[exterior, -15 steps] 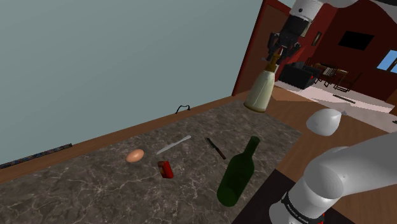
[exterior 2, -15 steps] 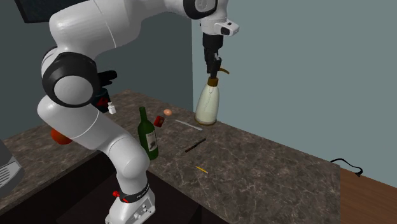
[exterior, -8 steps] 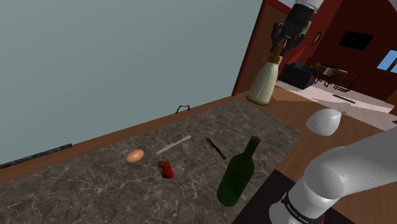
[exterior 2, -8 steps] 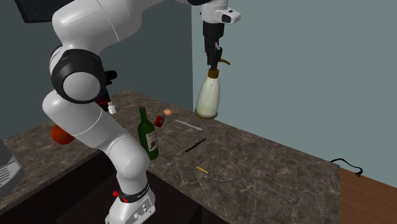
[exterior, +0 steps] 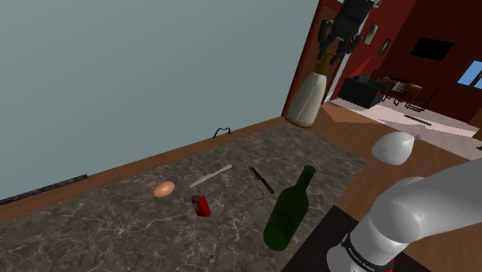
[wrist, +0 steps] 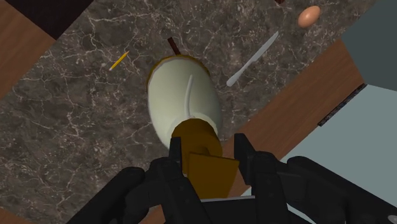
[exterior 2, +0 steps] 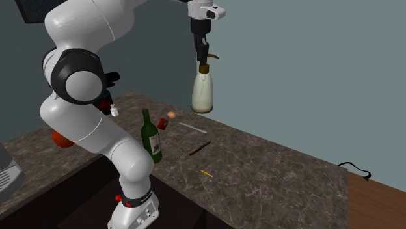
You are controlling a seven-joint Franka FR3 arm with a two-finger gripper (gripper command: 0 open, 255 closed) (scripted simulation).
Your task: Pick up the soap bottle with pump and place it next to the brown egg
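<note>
Hanging clear above the counter (exterior: 116, 232), the soap bottle (exterior: 303, 99) is tilted, with a cream body and a brown pump (wrist: 205, 164) on top. The hand (exterior: 334, 49) grips it from above, and both fingers (wrist: 249, 156) are pressed against the pump. The pick looks done; the carry and set-down are left.

The egg (exterior: 164, 188) lies on the counter, well apart from the bottle, at about 8 o'clock from it in the shoulder view. The bottle has to go that way and come down beside it. A red thing (exterior: 201, 205) sits near the egg at its 4 o'clock. A pale utensil (exterior: 211, 176) lies between its 2 and 3 o'clock, so that side looks tight. A green bottle (exterior: 290, 209) stands farther off at the egg's 3 o'clock.

The wrist view gives the finger contact, plus a yellow stick (wrist: 119, 60) on the counter near the bottle's base. The second exterior view gives the open gap under the base.
</note>
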